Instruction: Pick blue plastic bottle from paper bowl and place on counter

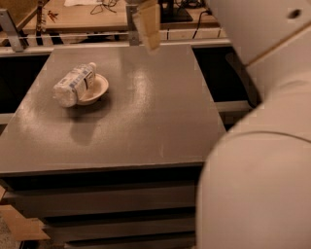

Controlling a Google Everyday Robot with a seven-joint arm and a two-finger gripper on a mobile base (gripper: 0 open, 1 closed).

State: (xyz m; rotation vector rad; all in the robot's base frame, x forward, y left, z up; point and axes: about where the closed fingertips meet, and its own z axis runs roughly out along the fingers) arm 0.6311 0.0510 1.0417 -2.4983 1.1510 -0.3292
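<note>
The blue plastic bottle (74,83), clear and crinkled with a white-and-blue label, lies on its side across the paper bowl (96,90). Its cap end points to the far right. The bowl sits on the far left part of the grey counter (146,121). My gripper (142,23) hangs at the top of the view over the counter's far edge, well to the right of the bowl and above it. Its grey and tan fingers stand apart and hold nothing.
My white arm shell (262,146) fills the right side and hides the counter's right edge. A light wooden desk (87,14) with cables runs along the back behind a metal rail. Cardboard (19,226) lies on the floor at lower left.
</note>
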